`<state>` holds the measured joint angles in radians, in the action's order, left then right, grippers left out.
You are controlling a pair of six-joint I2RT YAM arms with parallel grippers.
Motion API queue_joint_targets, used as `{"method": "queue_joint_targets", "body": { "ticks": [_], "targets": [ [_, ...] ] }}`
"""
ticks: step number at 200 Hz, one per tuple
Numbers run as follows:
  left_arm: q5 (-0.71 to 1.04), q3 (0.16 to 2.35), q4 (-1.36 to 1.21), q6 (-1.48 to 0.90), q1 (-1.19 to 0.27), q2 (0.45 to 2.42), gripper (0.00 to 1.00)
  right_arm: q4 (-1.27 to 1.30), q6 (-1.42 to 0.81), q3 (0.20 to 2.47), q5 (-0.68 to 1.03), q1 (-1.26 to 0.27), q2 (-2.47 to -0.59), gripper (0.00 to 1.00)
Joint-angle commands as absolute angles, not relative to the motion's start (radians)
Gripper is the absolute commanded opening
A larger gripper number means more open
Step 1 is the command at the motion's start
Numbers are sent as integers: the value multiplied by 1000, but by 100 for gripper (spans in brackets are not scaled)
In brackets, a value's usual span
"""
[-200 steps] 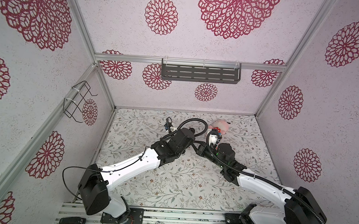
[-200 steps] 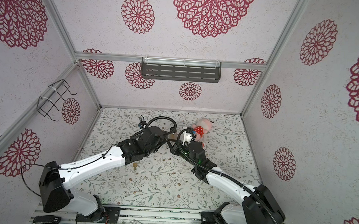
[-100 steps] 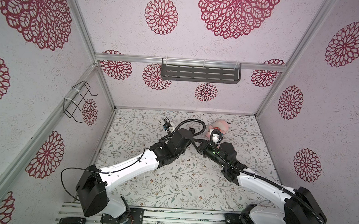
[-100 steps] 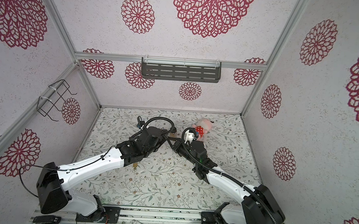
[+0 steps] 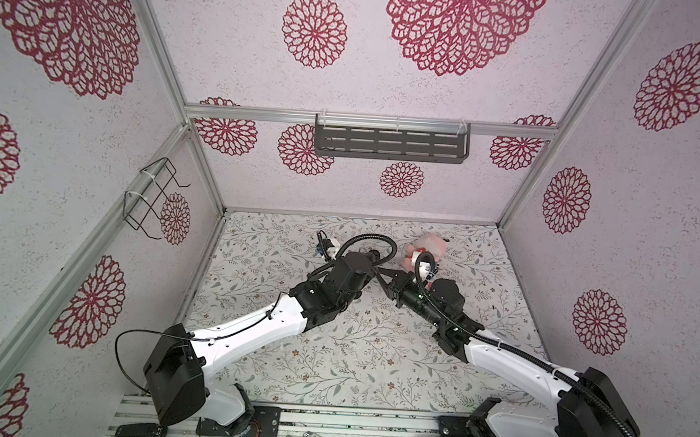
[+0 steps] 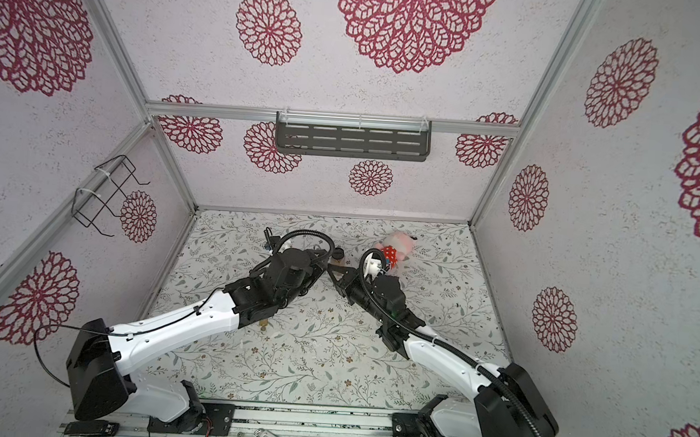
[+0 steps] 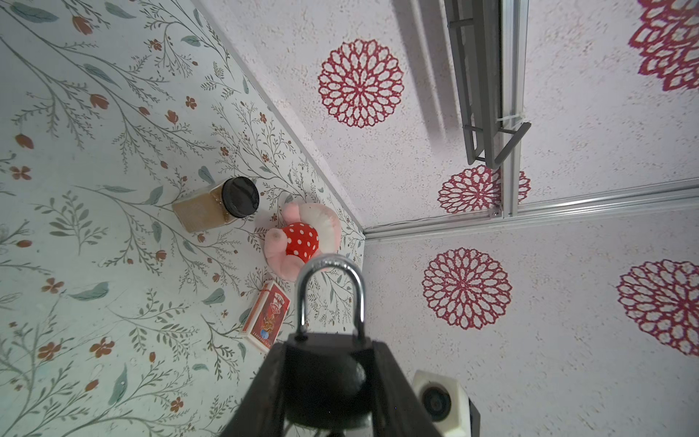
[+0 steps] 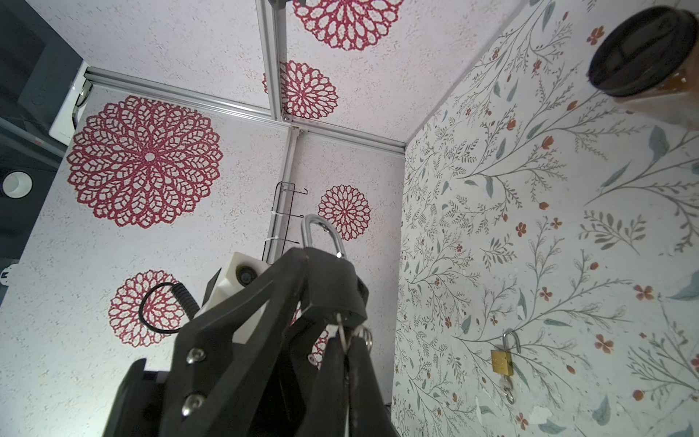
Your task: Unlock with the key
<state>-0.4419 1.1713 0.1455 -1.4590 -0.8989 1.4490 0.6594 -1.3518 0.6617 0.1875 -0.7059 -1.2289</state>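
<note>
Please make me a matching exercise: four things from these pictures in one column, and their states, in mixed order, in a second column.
1. black padlock with silver shackle
2. thin silver key
3. small brass padlock
4. clear jar with black lid

a. lies on floral table, shackle open
b. pinched in right claw
c. holds brown contents
d. gripped by left claw

Pairs: 1-d, 2-b, 3-a, 4-c

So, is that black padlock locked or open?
Shut: on the black padlock, both legs of the shackle sit down in the body, seen in the left wrist view.
</note>
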Motion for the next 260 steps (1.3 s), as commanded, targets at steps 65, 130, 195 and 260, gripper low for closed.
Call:
{"method": "queue_joint_targets", "body": {
  "ticks": [65, 130, 195, 260],
  "targets": [
    [-481, 1180, 232, -1273, -909, 1360, 0, 512, -1080, 741, 160, -702, -1121, 22],
    [-440, 1158, 252, -986, -884, 1280, 0, 235, -869, 800, 211, -657, -1028, 42],
    [-355, 973, 104, -605, -885, 1164, 0, -69, -654, 929, 241, -640, -1024, 55],
    [-204, 713, -176, -352, -885, 1052, 0, -318, -473, 1136, 346, -641, -1151, 62]
  ]
}}
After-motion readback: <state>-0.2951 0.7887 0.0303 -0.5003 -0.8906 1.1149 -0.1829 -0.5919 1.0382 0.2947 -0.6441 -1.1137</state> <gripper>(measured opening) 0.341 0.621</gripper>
